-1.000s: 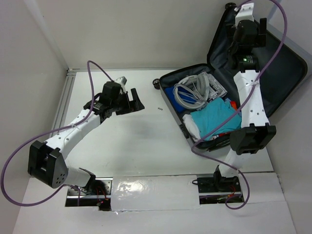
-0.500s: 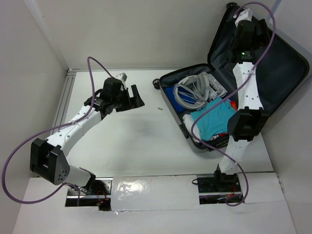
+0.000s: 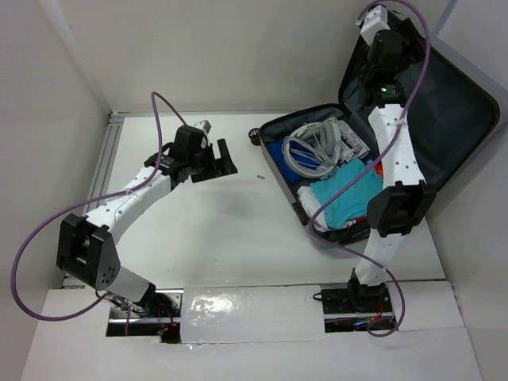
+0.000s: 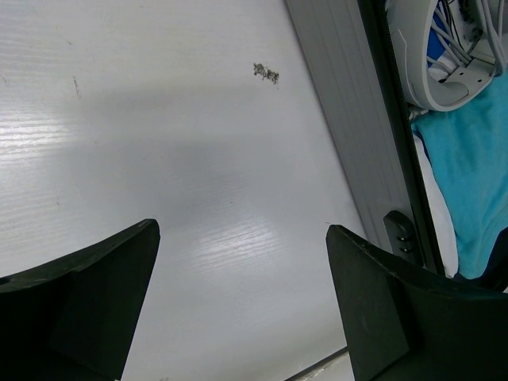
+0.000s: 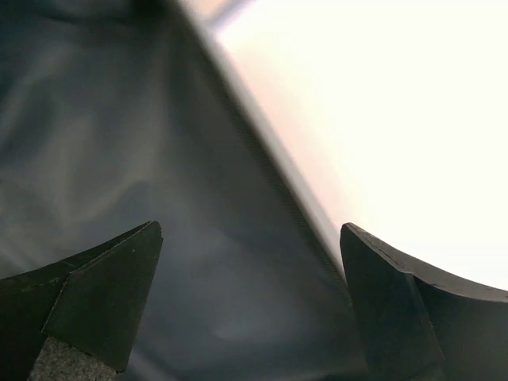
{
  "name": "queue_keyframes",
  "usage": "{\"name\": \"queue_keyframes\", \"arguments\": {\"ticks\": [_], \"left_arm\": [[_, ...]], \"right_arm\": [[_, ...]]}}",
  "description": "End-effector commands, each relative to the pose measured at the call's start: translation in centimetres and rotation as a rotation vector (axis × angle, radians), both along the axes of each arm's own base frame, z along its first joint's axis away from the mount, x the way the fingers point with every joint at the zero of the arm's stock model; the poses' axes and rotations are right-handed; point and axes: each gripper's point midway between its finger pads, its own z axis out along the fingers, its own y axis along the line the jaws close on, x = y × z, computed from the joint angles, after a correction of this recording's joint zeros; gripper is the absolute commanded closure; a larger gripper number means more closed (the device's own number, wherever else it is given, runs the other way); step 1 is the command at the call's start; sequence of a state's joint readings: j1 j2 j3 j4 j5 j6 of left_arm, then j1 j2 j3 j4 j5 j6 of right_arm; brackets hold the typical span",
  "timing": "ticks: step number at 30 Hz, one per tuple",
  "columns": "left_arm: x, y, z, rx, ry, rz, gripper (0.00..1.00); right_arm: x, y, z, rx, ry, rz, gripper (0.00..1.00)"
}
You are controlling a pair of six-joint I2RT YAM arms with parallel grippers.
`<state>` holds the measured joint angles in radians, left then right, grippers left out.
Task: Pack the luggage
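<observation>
Right gripper [image 5: 250, 230], spread and empty, is now high up, at the lid's [image 3: 464, 111] top edge, upper right of the top view. Luggage [image 3: 282, 184] lies open and filled at right. Lid closing is judged next.

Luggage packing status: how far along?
Done: the luggage base already holds a teal garment, a white coiled bundle and more. In hand: nothing. Both sets of jaws stand open, right arm up by the raised lid, left arm over the table. Left: the lid is open and needs closing.
</observation>
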<state>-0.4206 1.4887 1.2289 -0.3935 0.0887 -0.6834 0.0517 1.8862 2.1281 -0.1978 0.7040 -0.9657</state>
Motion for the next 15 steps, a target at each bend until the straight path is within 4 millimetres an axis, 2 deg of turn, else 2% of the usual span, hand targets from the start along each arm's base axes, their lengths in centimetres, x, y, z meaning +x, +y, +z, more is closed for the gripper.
{"name": "queue_keyframes", "arguments": {"ticks": [1, 4, 5, 10, 12, 14, 15], "left_arm": [[0.5, -0.6, 1.7, -0.028, -0.04, -0.016, 0.01], [0.5, -0.6, 1.7, -0.028, -0.04, -0.016, 0.01], [0.5, -0.6, 1.7, -0.028, -0.04, -0.016, 0.01], [0.6, -0.5, 1.7, -0.023, -0.042, -0.009, 0.01], [0.6, -0.5, 1.7, -0.028, -0.038, -0.003, 0.01], [0.5, -0.4, 1.2, -0.024, -0.029, -0.003, 0.01], [0.5, -0.4, 1.2, -0.024, -0.028, -0.003, 0.01]], "right_arm": [[-3.0, -3.1, 6.1, -0.016, -0.187, -0.075, 0.0], [-3.4, -4.7, 6.0, -0.014, -0.185, -0.098, 0.0], [-3.4, -5.7, 5.0, -0.016, -0.156, -0.118, 0.0], [-3.2, -7.3, 3.9, -0.044, -0.124, -0.152, 0.0], [-3.4, -7.8, 3.9, -0.045, -0.124, -0.163, 0.08], [-4.1, -8.7, 4.2, -0.046, -0.135, -0.181, 0.23], [-4.1, -8.7, 4.2, -0.046, -0.135, -0.181, 0.48]]}}
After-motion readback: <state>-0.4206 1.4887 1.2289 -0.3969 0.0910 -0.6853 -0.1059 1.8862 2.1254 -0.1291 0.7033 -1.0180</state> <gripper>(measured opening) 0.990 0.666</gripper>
